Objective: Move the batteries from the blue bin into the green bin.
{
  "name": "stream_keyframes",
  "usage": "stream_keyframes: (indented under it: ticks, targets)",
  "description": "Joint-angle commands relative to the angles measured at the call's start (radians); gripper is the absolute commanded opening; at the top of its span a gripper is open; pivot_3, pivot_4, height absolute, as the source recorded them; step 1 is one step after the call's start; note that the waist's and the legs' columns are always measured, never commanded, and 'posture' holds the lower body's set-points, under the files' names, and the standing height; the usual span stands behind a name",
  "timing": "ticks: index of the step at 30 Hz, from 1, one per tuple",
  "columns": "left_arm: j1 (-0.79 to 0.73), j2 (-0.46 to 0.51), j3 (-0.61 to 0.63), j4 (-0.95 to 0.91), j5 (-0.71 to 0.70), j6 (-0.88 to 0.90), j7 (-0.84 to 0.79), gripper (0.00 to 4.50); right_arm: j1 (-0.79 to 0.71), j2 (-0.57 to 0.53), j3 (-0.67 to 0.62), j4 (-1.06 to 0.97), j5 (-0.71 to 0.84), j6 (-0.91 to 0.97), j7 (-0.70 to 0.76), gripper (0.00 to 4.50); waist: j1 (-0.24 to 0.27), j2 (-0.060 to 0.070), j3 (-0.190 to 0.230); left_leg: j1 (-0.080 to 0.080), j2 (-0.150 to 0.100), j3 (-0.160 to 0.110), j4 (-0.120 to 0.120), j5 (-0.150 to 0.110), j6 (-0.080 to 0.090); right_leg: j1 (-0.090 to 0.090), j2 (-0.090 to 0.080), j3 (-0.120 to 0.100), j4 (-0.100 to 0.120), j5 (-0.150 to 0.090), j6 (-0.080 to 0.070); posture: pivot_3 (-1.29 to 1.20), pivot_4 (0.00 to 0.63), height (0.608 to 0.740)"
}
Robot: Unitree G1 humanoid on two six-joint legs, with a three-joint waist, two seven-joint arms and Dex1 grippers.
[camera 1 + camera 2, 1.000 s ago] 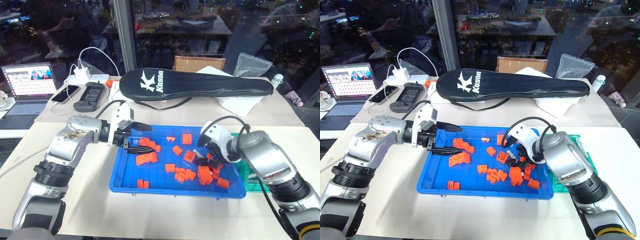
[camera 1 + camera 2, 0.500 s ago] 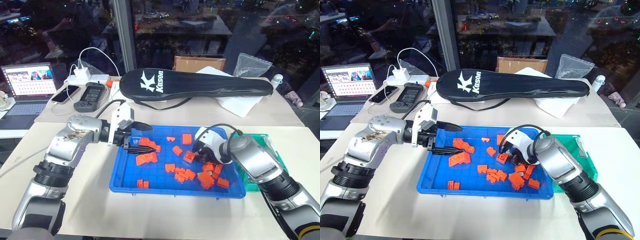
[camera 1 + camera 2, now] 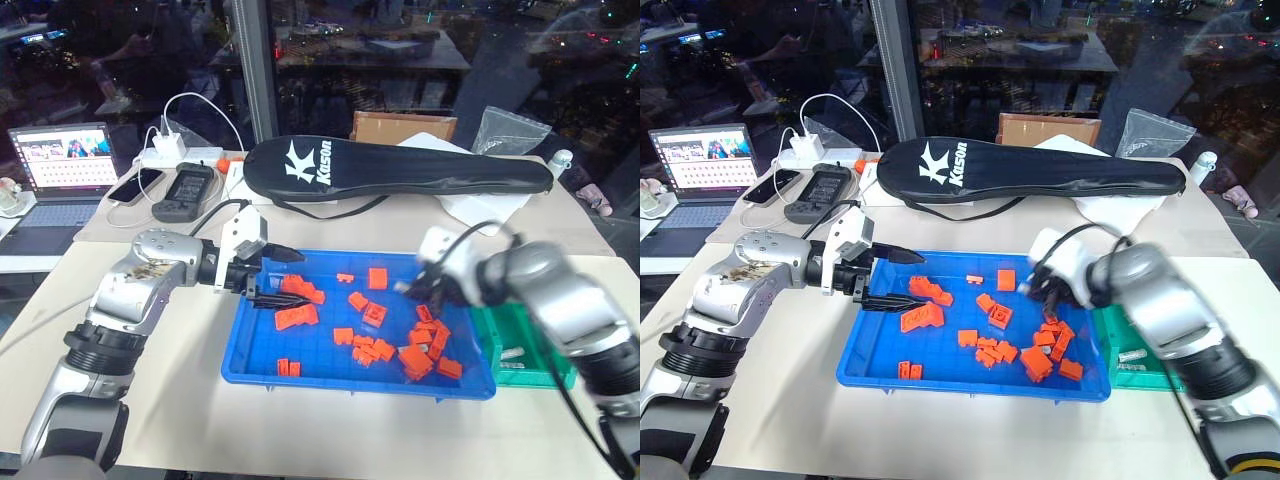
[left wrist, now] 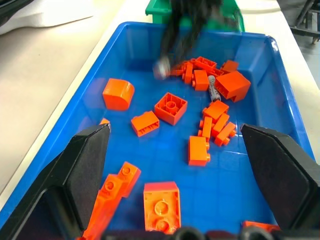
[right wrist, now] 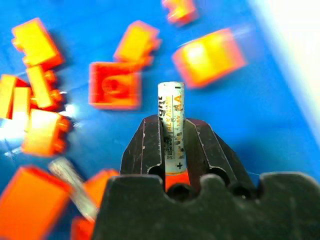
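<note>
While the right gripper (image 5: 171, 137) is clamping a battery (image 5: 171, 127) above the right side of the blue bin (image 3: 262, 360), a slipping grip is risking dropping it short of the green bin (image 3: 520, 340), with the left gripper (image 4: 175, 165) hanging apart over the bin's left.

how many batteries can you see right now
4. One battery clamped in the right gripper, one among orange blocks in the blue bin, two in the green bin. Others may hide under blocks.
</note>
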State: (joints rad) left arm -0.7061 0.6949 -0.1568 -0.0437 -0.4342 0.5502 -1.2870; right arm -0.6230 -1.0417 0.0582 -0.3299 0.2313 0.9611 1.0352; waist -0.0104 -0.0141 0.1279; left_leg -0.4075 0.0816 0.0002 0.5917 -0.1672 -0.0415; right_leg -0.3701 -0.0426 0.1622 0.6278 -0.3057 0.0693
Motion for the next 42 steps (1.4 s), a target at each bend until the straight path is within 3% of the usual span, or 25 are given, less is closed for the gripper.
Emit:
stream_keyframes:
  ticks: [1, 5, 14, 16, 17, 24, 29, 30, 34, 42]
  targets:
    - [-0.046, -0.022, -0.002, 0.011, -0.01, -0.016, -0.022, 4.5, 0.125, -0.084, -0.179, -0.038, 0.06, 0.002, 0.041, 0.27, -0.002, 0.0, 0.0, 0.001, 0.0, 0.0, 0.0, 0.0, 0.0, 0.001, 0.0, 0.0, -0.001, 0.0, 0.0, 0.0, 0.15, 0.731]
    - [-0.079, -0.044, -0.01, 0.035, -0.015, -0.009, -0.049, 4.5, 0.275, -0.148, -0.301, -0.039, 0.098, 0.037, 0.07, 0.27, -0.009, 0.0, 0.0, 0.001, 0.0, 0.0, 0.0, 0.0, 0.0, 0.001, 0.0, 0.0, -0.001, 0.0, 0.0, 0.0, 0.15, 0.731]
    - [-0.15, -0.078, 0.008, 0.071, -0.048, 0.016, -0.081, 4.5, 0.447, -0.11, -0.315, 0.007, 0.076, 0.048, -0.061, 0.27, -0.016, 0.0, 0.0, 0.001, 0.0, 0.0, 0.001, 0.0, 0.0, 0.001, 0.0, 0.001, 0.0, 0.0, 0.001, 0.0, 0.15, 0.731]
    - [-0.159, -0.081, 0.009, 0.073, -0.053, 0.018, -0.079, 4.5, 0.457, -0.112, -0.299, 0.013, 0.071, 0.042, -0.077, 1.28, -0.016, 0.001, 0.0, 0.001, 0.0, 0.0, 0.001, 0.0, 0.0, 0.001, 0.0, 0.001, 0.0, 0.0, 0.001, 0.0, 0.15, 0.731]
    - [-0.16, -0.081, 0.009, 0.073, -0.055, 0.02, -0.079, 4.5, 0.457, -0.115, -0.293, 0.014, 0.071, 0.039, -0.084, 1.44, -0.016, 0.001, 0.0, 0.001, 0.0, 0.0, 0.001, 0.0, 0.0, 0.001, 0.0, 0.001, 0.0, 0.0, 0.001, 0.0, 0.15, 0.731]
    - [-0.143, -0.081, 0.013, 0.076, -0.049, 0.009, -0.07, 4.5, 0.343, -0.192, -0.279, -0.035, 0.126, 0.062, -0.056, 3.84, -0.017, 0.002, 0.0, 0.001, 0.0, 0.0, 0.001, 0.0, 0.0, 0.001, 0.0, 0.001, 0.0, 0.0, 0.001, 0.0, 0.15, 0.731]
    - [-0.119, -0.076, 0.005, 0.068, -0.037, -0.006, -0.069, 4.5, 0.212, -0.174, -0.185, -0.186, 0.272, 0.184, -0.014, 3.84, -0.029, 0.002, 0.0, 0.002, 0.0, -0.001, -0.001, 0.0, 0.0, 0.002, 0.0, 0.001, 0.0, -0.001, 0.001, 0.0, 0.15, 0.731]
    - [-0.114, -0.071, 0.001, 0.066, -0.03, -0.011, -0.069, 4.5, 0.185, -0.157, -0.115, -0.214, 0.256, 0.207, -0.045, 3.84, -0.03, 0.002, 0.0, 0.002, 0.0, -0.001, -0.001, 0.0, 0.0, 0.002, 0.0, 0.0, 0.0, -0.001, 0.001, 0.0, 0.15, 0.731]
    - [-0.098, -0.057, -0.004, 0.056, -0.02, -0.014, -0.066, 4.5, 0.112, 0.005, -0.003, -0.268, 0.28, 0.394, -0.185, 3.84, -0.031, 0.0, 0.0, 0.001, 0.0, -0.001, 0.0, 0.0, 0.0, 0.001, 0.0, 0.001, 0.0, -0.001, 0.001, 0.0, 0.15, 0.731]
    - [-0.072, -0.035, 0.002, 0.043, -0.011, -0.018, -0.061, 4.5, 0.143, 0.144, 0.066, -0.402, 0.324, 0.592, -0.317, 3.84, -0.018, 0.0, -0.001, 0.0, 0.0, -0.001, 0.0, 0.0, 0.0, 0.0, 0.0, 0.0, 0.001, 0.001, -0.003, 0.0, 0.15, 0.731]
